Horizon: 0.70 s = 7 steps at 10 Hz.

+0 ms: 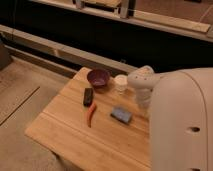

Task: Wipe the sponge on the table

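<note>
The blue-grey sponge [121, 115] lies flat on the light wooden table [75, 135], right of the middle, with nothing on top of it. My white arm fills the right side of the view. The gripper [143, 106] hangs at the arm's lower end, just right of the sponge and slightly behind it. It does not appear to touch the sponge. The arm's own bulk hides most of the gripper.
A purple bowl [98, 77] stands at the table's far edge, with a white cup [120, 83] to its right. A narrow black block [88, 96] and an orange stick [90, 114] lie left of the sponge. A dark wall runs behind the table, and bare floor lies to the left.
</note>
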Motion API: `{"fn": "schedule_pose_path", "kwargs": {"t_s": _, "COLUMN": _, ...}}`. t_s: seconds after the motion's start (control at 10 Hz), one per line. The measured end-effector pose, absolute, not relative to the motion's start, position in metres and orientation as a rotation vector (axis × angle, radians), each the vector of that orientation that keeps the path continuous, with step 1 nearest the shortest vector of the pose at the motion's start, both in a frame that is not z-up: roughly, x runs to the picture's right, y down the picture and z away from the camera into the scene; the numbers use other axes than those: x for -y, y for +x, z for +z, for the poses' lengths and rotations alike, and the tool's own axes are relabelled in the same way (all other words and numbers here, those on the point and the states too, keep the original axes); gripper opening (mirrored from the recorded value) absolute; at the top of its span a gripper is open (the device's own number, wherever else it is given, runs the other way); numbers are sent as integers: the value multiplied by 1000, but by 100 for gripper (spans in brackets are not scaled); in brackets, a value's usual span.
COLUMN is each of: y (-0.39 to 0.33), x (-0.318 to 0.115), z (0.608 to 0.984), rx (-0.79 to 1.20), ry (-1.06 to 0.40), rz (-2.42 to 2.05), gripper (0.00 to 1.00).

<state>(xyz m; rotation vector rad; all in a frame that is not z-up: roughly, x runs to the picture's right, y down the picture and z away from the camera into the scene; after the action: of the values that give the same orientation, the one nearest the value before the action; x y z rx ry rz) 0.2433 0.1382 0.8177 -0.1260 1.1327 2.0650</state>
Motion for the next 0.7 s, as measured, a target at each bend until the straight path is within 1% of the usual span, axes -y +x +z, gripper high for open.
{"fn": "schedule_pose_path", "kwargs": {"t_s": 0.4, "y": 232, "x": -96, "z": 842, "rx": -1088, "ry": -97, "rz": 2044, "gripper": 0}}
{"fn": "schedule_pose_path", "kwargs": {"t_s": 0.7, "y": 198, "x": -65, "z": 841, "rx": -985, "ry": -109, "rz": 2022, "gripper": 0}}
